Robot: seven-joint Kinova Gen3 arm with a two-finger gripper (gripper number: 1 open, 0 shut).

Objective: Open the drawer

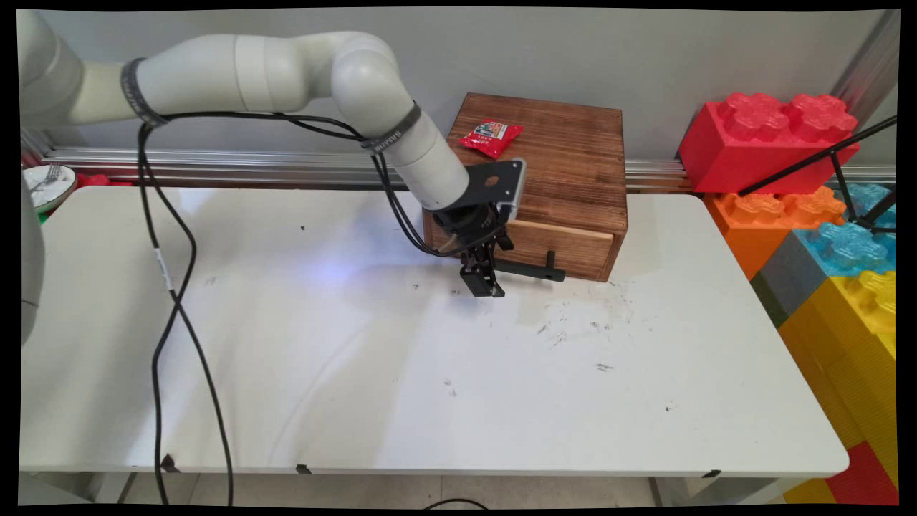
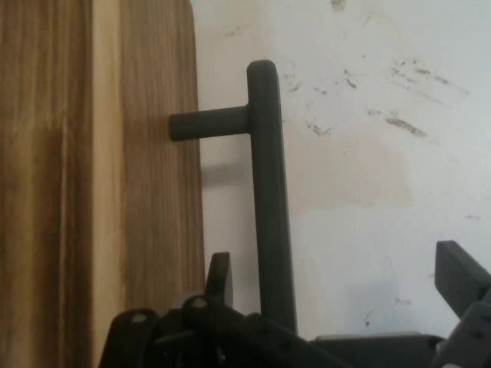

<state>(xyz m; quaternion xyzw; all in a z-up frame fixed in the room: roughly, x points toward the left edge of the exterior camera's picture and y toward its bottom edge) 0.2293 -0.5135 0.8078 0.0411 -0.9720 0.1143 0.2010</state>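
**A:** Item one, nearest us: the white table (image 1: pixel 358 373). We log scuff marks on it, and black cables (image 1: pixel 172 301) hanging across its left part.

**B:** Item two: the gripper (image 1: pixel 486 283) (image 2: pixel 337 264). We find it low over the table in front of the wooden box, pointing down. Condition?

**A:** Released. In the hand view we count one finger (image 2: pixel 220 276) in the gap between wood and bar, and the other well out on the far side. The black handle (image 1: pixel 530 271) (image 2: pixel 268 192) runs between them, nearer the first finger. The bar is straddled, not pinched.

**B:** Contact?

**A:** We cannot tell whether the inner finger touches the bar. The outer one is plainly apart from it.

**B:** Item three: the drawer front (image 1: pixel 566 251) (image 2: pixel 146 153) that carries the handle.

**A:** We enter it as at or near flush with the wooden box (image 1: pixel 573 165). A pale strip runs along its top edge. We cannot say whether that marks a slight opening.

**B:** Item four, on the box top?

**A:** One red packet (image 1: pixel 491 136), lying flat near the left rear corner, well apart from the gripper.

**B:** Farthest entries?

**A:** Large coloured building blocks (image 1: pixel 766 132) stacked off the table's right end, and a bowl with a fork (image 1: pixel 46 183) at the far left edge.
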